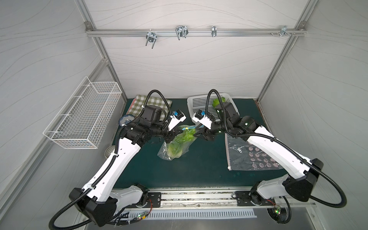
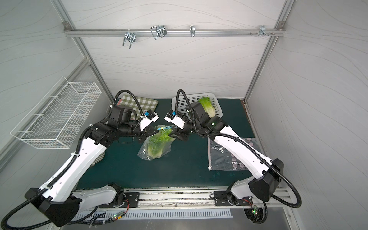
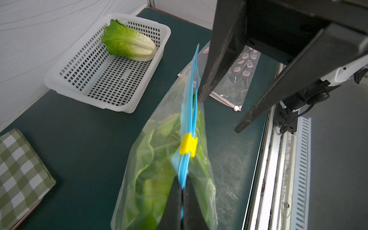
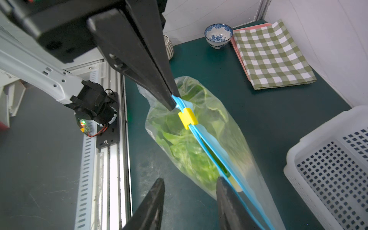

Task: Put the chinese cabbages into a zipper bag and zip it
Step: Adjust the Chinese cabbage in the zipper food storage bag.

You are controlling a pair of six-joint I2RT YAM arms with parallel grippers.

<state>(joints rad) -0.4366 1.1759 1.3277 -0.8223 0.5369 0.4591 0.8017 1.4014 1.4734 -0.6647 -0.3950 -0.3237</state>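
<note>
The left tool [image 3: 182, 186] is fully closed and pinches one end of the blue zip strip [image 3: 188, 123] of the zipper bag [image 1: 164, 152]. The right tool [image 4: 190, 180] has its jaws well apart and holds nothing. One of its fingers [image 3: 217, 59] rests against the opposite end of the strip, and the other finger is clear of the bag.

The yellow slider [image 4: 188, 118] sits on the strip just beside the left tool. Between the slider and the right tool, the two halves of the strip stand slightly apart.

The bag is near the centre of the tabletop [image 1: 199, 169]. Its top edge is raised between the tools and its lower end rests on the surface toward 7 o'clock. The bagged chinese cabbages [image 2: 159, 143] have their green leaves toward the strip; the number inside cannot be determined.

A loose chinese cabbage [image 3: 129, 46] lies in the white basket [image 3: 79, 97] at 1 o'clock. A second clear bag [image 1: 245, 157] with pink spots lies flat at 3 o'clock, partly under the right arm. A checked cloth [image 4: 272, 57] is at 11 o'clock, with a blue-and-white bowl [image 4: 218, 35] beside it at 10 o'clock.
</note>
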